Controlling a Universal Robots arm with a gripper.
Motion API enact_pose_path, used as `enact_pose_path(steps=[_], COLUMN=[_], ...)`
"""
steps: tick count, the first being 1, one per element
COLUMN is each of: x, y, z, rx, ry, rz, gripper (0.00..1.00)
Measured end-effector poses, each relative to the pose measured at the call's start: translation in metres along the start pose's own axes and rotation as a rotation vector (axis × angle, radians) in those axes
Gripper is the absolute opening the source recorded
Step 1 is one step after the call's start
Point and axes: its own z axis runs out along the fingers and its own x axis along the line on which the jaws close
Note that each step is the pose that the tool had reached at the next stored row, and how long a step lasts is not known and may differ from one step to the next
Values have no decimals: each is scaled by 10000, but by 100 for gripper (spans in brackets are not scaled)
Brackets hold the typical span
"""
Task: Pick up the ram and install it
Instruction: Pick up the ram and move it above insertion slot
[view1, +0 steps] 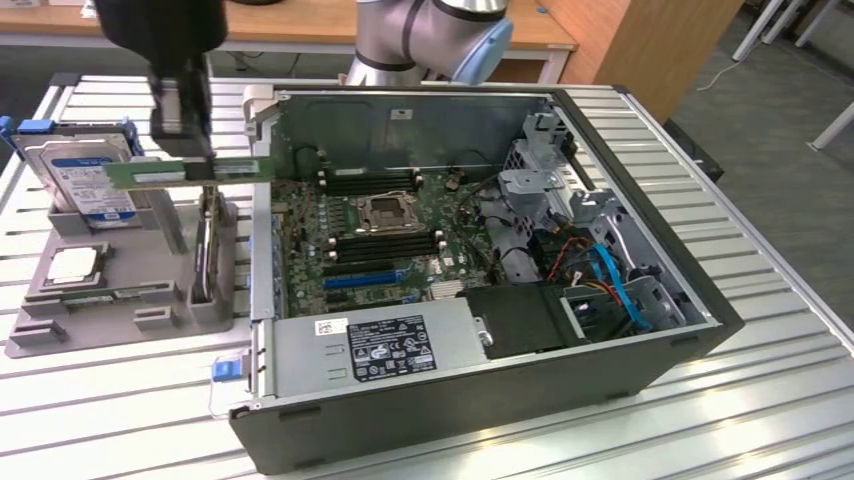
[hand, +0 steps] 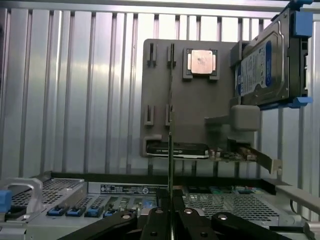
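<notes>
The ram (view1: 238, 168) is a thin green stick held level in the air, just left of the open computer case (view1: 641, 370) in the exterior view and above the grey holder (view1: 80, 325). My gripper (view1: 183, 160) is shut on the ram's middle from above. In the wrist view the ram (hand: 170, 125) appears edge-on as a thin line running out from between the black fingers (hand: 156, 220) of the gripper (hand: 170, 206). The motherboard (view1: 447, 268) lies inside the case, with dark memory slots (view1: 380, 243) beside the CPU socket (view1: 388, 210).
The grey holder (hand: 200, 115) carries a hard drive (view1: 87, 185) in a blue bracket, a silver CPU chip (view1: 74, 263) and a card standing on edge (view1: 203, 255). A power supply (view1: 387, 345) fills the case's near side. Cables and drive cages (view1: 601, 270) crowd the exterior view's right.
</notes>
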Motion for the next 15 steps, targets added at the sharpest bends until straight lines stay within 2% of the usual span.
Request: enact_pose_path(steps=[13,14,15], x=[36,43,46], y=[-586,-769,-842], z=[-27,-37,-40], rx=[-16,-21,-22], ry=[-1,1,0], rz=[-5,-7,-7], gripper=[14,14,14])
